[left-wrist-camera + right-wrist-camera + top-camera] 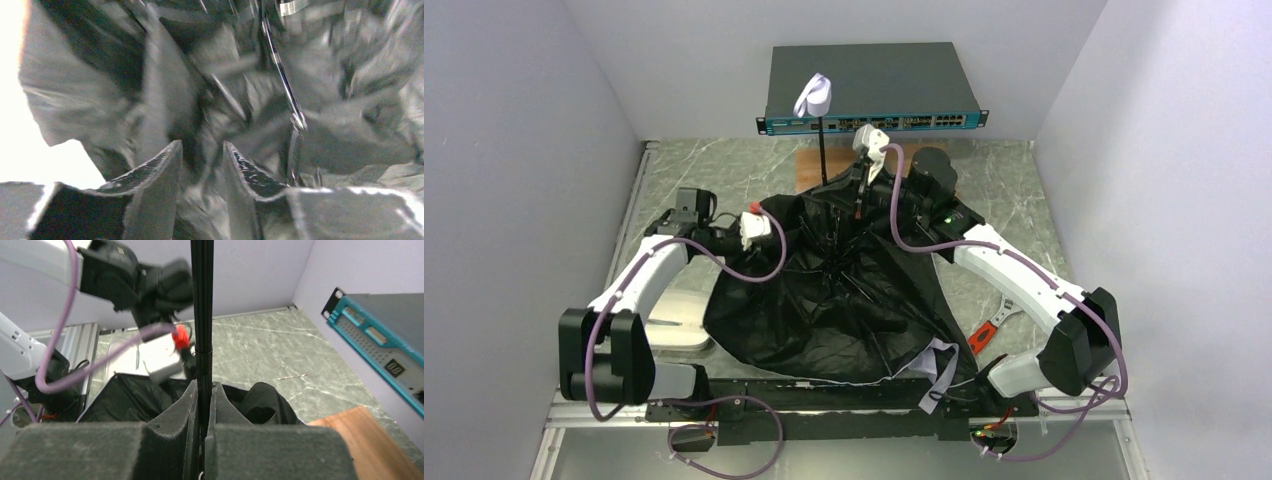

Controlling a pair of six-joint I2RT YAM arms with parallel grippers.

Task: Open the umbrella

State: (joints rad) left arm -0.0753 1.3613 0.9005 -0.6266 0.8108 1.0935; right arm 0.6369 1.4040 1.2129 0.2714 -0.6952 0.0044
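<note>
Spreading over the middle of the worktop (1024, 200), the umbrella (844, 300) lies with its black inner side up. The canopy is loose and crinkled, not yet taut, and a strip of silvery outer side is turned over at the 5 o'clock hem.

The left gripper (200, 145) sits at the canopy's 10 o'clock edge. Its jaws stand a modest gap apart, with folds of fabric right in front of them. That view is blurred, so I cannot tell whether any cloth is caught.

The right gripper (202, 385) comes in from 2 o'clock, and its jaws are pressed tight on the thin black shaft (823, 150), just above the canopy.

The shaft's long axis runs from the hub toward 12 o'clock and ends at the pale handle (814, 95), in front of the teal-fronted rack unit (874, 85).

The next move seems to turn on that axis. The right arm already holds the shaft and is the nearer one to slide or brace along it. The left arm is off to the 9 o'clock side, placed to hold the canopy steady.

Only the right wrist view shows the clamp on the shaft, which the overhead view hides behind the wrist. Only the overhead view shows the handle and how far the canopy has spread. The left wrist view adds a thin metal rib (280, 75) among the folds.
</note>
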